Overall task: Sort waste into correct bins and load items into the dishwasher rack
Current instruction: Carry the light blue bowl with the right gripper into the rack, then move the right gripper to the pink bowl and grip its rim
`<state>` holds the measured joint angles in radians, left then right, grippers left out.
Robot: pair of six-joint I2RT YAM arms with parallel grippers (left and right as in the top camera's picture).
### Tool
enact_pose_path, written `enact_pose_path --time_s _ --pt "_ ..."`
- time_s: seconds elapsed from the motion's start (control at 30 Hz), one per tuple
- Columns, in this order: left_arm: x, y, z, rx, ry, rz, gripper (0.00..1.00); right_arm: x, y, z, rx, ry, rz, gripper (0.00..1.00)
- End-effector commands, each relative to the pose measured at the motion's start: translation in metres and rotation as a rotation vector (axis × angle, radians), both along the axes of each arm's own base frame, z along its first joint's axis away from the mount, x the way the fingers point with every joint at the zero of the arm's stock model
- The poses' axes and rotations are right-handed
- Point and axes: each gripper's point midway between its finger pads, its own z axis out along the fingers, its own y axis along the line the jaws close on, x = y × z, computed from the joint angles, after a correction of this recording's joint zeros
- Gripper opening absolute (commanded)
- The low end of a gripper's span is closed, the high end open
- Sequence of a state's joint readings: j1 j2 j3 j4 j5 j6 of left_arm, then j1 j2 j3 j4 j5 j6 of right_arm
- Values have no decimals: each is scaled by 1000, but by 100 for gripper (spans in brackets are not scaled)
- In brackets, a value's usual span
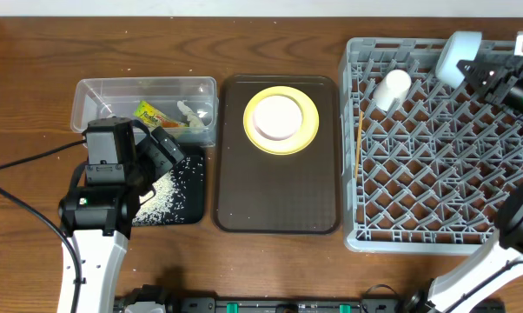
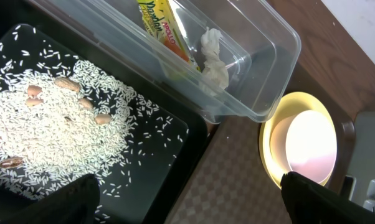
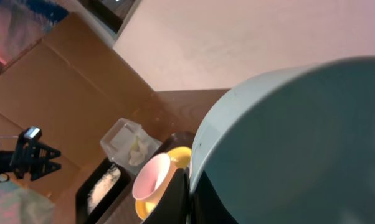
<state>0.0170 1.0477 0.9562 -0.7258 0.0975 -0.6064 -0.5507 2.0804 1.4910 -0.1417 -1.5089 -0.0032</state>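
Your right gripper [image 1: 472,69] is clenched on the rim of the light blue bowl [image 1: 455,54]. It holds the bowl above the dishwasher rack [image 1: 435,235], at the rack's 1 o'clock corner, and in the right wrist view the bowl fills most of the frame. Whether the bowl touches the lattice I cannot tell.

The step in hand looks like loading this bowl. The white cup [image 1: 390,89] lies in the rack near its 11 o'clock corner. The chopsticks [image 1: 359,143] run along the wall at its 9 o'clock side.

Your left gripper [image 1: 168,149] hangs with its jaws released and nothing between them. It is over the black tray [image 1: 188,204] at the table's 8 o'clock, where the rice [image 2: 56,124] is spread with a few brownish bits among it. The snack wrapper [image 2: 159,25] and the tissue [image 2: 213,59] sit in the clear tub [image 1: 92,100] at 10 o'clock, so the waste looks sorted.

Next, lower the bowl onto open lattice well clear of the cup, seat it so it cannot roll, then let go. The pink bowl [image 1: 276,117], sitting on the yellow plate [image 1: 309,122] on the brown serving tray [image 1: 274,196] at centre, is not yet loaded. I judge it the next pick.
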Motion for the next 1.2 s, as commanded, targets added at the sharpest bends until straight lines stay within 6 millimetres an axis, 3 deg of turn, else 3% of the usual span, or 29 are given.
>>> enact_pose_path --time_s 0.0,0.17,0.43,0.6,0.67,0.77,0.97,1.17 --pt "2 3 5 6 -10 11 95 -3 -13 -15 58 29 6 1" --pt "2 3 5 6 -10 11 95 -7 -39 -36 93 77 -47 1" --pt "2 3 5 6 -11 11 95 -21 -82 -37 151 143 -144 9" --pt "2 3 5 6 -10 11 95 -31 -107 -37 212 208 -200 26" --pt "2 3 5 6 -11 11 95 -34 -116 -38 231 231 -224 39" --pt "2 3 5 6 -11 11 95 -37 -126 -40 247 265 -261 46" --pt "2 3 5 6 -11 11 95 -35 -144 -47 258 355 -364 50" --pt "2 3 5 6 -11 11 95 -28 -139 -17 177 352 -437 46"
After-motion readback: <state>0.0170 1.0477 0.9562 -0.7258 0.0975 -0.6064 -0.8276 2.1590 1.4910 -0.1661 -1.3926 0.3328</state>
